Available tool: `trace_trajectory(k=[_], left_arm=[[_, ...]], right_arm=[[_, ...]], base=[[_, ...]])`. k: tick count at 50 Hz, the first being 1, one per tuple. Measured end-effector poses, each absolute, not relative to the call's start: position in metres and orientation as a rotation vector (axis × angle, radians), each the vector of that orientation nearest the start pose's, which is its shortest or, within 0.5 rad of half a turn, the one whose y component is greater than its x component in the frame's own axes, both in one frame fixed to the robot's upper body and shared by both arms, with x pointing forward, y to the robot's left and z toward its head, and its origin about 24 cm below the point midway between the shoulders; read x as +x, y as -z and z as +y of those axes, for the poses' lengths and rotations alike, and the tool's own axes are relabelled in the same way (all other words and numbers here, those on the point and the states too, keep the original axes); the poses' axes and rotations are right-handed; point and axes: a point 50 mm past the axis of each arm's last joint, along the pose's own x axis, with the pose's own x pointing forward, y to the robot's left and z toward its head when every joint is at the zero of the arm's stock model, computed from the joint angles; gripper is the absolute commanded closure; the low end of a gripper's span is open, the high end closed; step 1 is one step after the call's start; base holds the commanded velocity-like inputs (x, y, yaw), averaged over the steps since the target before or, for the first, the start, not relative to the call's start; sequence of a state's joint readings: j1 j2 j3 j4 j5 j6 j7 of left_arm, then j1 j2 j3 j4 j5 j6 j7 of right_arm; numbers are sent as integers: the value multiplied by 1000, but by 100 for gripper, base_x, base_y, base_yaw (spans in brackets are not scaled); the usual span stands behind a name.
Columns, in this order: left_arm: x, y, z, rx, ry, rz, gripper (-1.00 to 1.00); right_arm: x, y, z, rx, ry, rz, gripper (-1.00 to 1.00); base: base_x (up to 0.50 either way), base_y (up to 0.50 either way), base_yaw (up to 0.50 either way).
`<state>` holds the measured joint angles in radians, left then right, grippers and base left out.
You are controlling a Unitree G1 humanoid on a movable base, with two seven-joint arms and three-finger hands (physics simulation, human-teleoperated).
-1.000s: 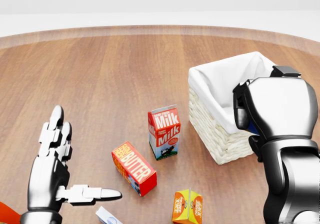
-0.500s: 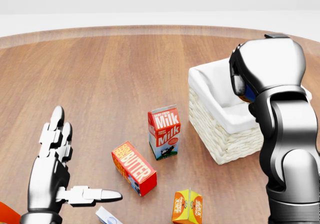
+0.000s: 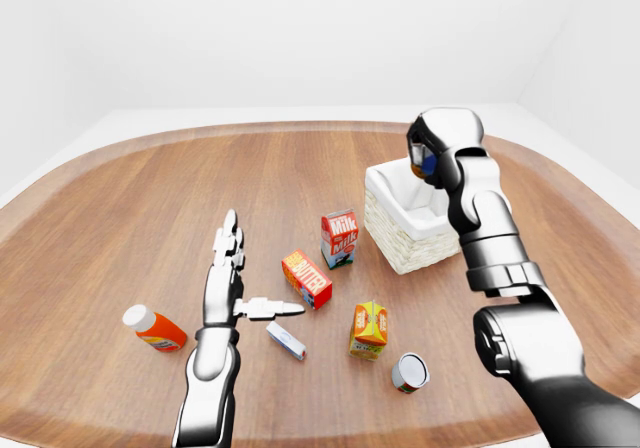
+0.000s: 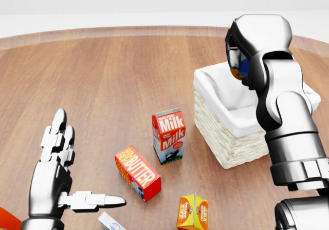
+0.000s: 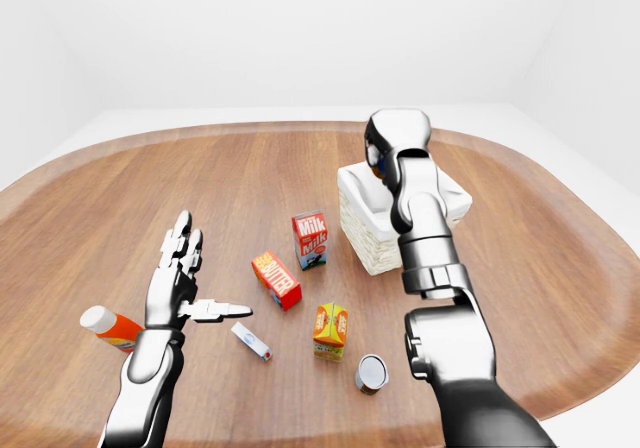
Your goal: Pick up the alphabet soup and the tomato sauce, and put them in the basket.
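Note:
My right hand (image 4: 240, 60) hangs over the white-lined wicker basket (image 4: 232, 147), near its far right rim. Its fingers are shut on a can with a blue and orange label (image 4: 240, 71), apparently the alphabet soup, mostly hidden by the hand. A second can with a grey lid and reddish side (image 3: 409, 372), seemingly the tomato sauce, stands on the table at the lower right of the left-eye view. My left hand (image 4: 85, 163) hovers low on the left, open, fingers spread, holding nothing.
On the wooden table stand a milk carton (image 4: 168, 135), a butter box (image 4: 138, 172) and an orange juice carton (image 4: 192, 212). A small white and blue box (image 3: 285, 340) and an orange bottle with a white cap (image 3: 155, 330) lie near my left hand.
My right hand has risen from beside the basket's near right corner and swung up and left over the basket, carrying the can. The left hand has stayed put.

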<state>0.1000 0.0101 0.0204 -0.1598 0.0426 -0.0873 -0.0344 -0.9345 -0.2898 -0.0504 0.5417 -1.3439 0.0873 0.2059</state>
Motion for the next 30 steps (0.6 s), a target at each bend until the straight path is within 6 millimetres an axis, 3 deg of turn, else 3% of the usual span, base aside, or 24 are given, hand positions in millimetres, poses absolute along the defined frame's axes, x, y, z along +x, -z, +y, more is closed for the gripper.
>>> trace_trajectory(k=[12, 30], left_arm=[[234, -63, 160, 61, -11, -145, -100], [235, -65, 160, 58, -11, -154, -100]], right_arm=[[421, -213, -178, -1481, 167, -63, 100], [431, -211, -172, -1445, 137, 6, 100]], base=[[0, 0, 0], [0, 0, 0]])
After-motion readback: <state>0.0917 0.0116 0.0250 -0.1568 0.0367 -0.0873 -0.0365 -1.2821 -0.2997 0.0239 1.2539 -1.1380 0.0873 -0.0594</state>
